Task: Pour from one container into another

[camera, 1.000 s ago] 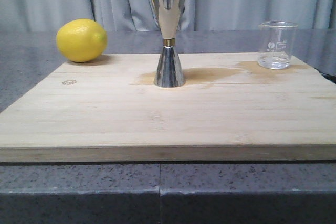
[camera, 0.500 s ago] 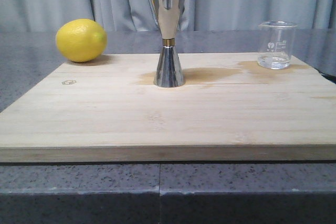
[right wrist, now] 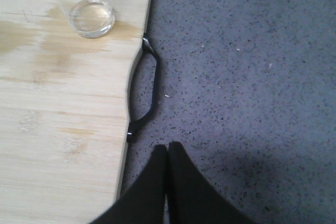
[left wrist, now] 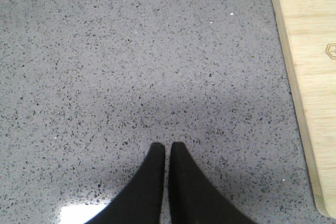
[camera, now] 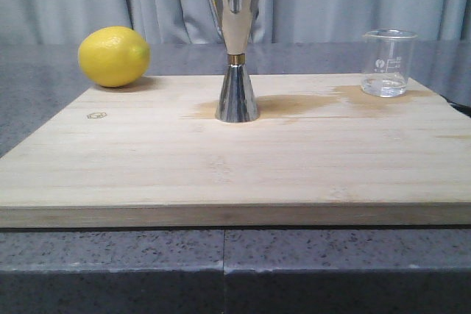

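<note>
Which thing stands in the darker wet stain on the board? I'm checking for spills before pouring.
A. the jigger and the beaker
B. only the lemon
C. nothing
A: the stain on the wooden board runs from the jigger base across to the beaker; the lemon sits clear of it.

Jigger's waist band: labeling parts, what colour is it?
Gold, a thin band on the steel jigger; clearest in the front view.

No words or numbers can be read. The glass beaker (camera: 388,62) bears white graduation marks and a small emblem, too small to make out. The wooden cutting board (camera: 221,167) carries a small hexagonal logo stamp (camera: 96,115), its contents unreadable
</note>
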`<state>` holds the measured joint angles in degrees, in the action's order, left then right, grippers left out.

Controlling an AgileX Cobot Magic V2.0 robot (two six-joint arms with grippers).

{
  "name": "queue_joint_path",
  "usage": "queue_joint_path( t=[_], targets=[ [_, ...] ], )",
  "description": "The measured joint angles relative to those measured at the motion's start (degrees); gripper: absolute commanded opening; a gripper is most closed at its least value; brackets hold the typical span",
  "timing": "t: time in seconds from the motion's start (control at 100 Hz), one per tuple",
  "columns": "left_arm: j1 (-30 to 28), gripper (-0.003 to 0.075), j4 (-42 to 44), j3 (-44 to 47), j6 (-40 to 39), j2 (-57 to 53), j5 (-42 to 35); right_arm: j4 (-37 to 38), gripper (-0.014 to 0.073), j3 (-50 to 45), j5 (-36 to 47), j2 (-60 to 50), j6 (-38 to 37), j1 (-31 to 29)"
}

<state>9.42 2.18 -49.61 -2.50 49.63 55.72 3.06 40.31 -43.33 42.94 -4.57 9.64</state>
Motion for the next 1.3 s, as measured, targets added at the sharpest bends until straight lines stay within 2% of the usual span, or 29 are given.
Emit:
queue_joint_path(
  t=[0.36,0.49,0.67,0.93,1.3],
  targets=[
    [0.0,-0.0019,0.0,0.18,0.0,0.0,-0.12,0.0,-0.0046,0.0,-0.24,0.0,0.0,0.0],
    [-0.57,-0.0019,-0.27,2.75,0.0,-3.06,-2.56,0.04,-0.0046,0.0,-0.24,0.0,0.0,0.0],
    [-3.6,-0.0019,-0.48,11.27,0.0,-14.94,-7.84,0.04,-0.0046,0.0,-0.26,0.0,0.0,0.0],
    [-7.31,-0.0019,-0.31,27.14,-0.09,-34.88,-20.49,0.14,-0.0046,0.0,-0.26,0.0,0.0,0.0],
    [-7.59,-0.0019,1.64,40.2,0.23,-45.8,-32.11,0.14,-0.0046,0.0,-0.36,0.0,0.0,0.0]
  ],
)
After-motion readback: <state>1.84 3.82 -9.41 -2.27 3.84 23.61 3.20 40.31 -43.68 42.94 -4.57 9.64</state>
